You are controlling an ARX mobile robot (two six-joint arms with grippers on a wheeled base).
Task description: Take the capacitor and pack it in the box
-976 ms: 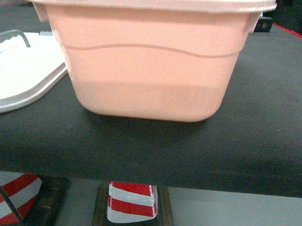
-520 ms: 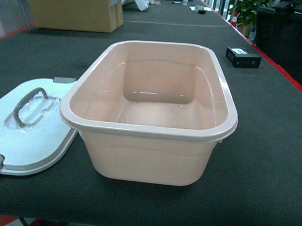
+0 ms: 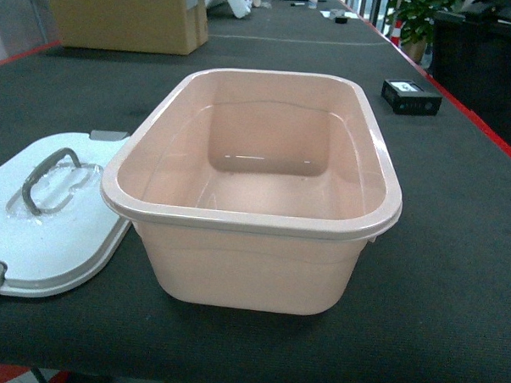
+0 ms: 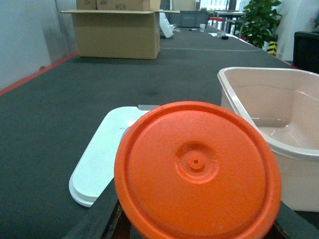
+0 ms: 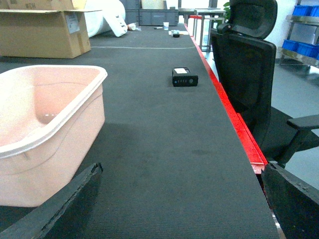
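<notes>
The box (image 3: 250, 223) is a pale pink tub standing open and empty at the middle of the black table; it also shows as the box (image 4: 279, 119) and the box (image 5: 50, 114). Its white lid (image 3: 58, 234) with a grey handle lies flat to its left. In the left wrist view the round orange end of the capacitor (image 4: 197, 169) fills the foreground, between the dark fingers (image 4: 107, 219) of my left gripper (image 4: 199, 226), which is shut on it left of the box. My right gripper (image 5: 179, 199) is open over bare table right of the box. Neither gripper shows in the head view.
A brown cardboard carton (image 3: 123, 16) stands at the far left of the table. A small black device (image 3: 411, 96) lies beyond the box near the red table edge (image 5: 244, 129). A black office chair (image 5: 249, 55) stands past that edge, and blue bins (image 5: 304, 45) behind it.
One second ago the head view sat at table-edge height facing the box's side wall. It has since risen to look down into the box. No change in the last half second.
</notes>
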